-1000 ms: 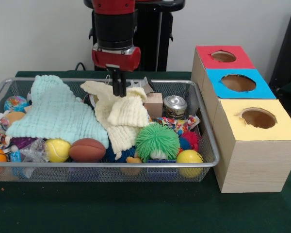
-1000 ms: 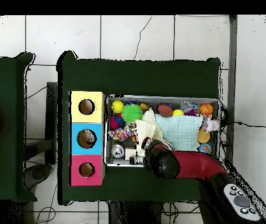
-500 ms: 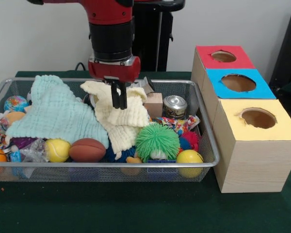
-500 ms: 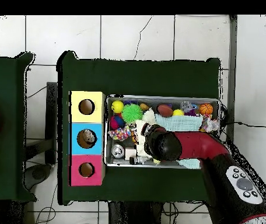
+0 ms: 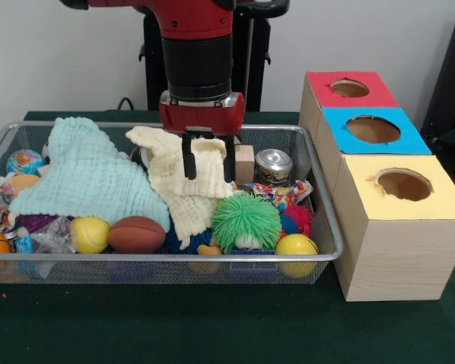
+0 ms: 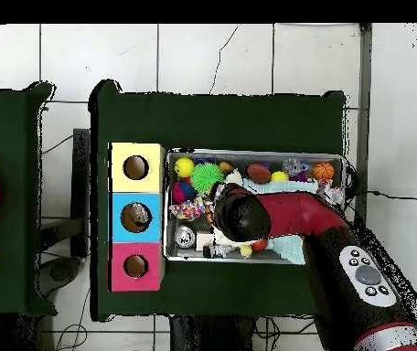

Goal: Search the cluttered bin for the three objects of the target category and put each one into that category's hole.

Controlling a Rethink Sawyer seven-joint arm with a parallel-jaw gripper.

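Cream cloth [image 5: 188, 182] lies draped mid-bin [image 5: 318, 227], and the claw [image 5: 209, 168] hangs released right over it, prongs spread and empty. Best to drop straight, pinch a raised fold only, and keep clear of the block [image 5: 245, 163] and can [image 5: 274, 166] beside it.

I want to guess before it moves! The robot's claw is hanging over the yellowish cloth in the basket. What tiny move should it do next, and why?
Probably lower straight down a little and pinch. The gripper is open, its fingers straddling a fold of the cream cloth, and nothing is held. That cloth hides whatever lies beneath it in the wire bin, so lifting it aside would likely help the search.
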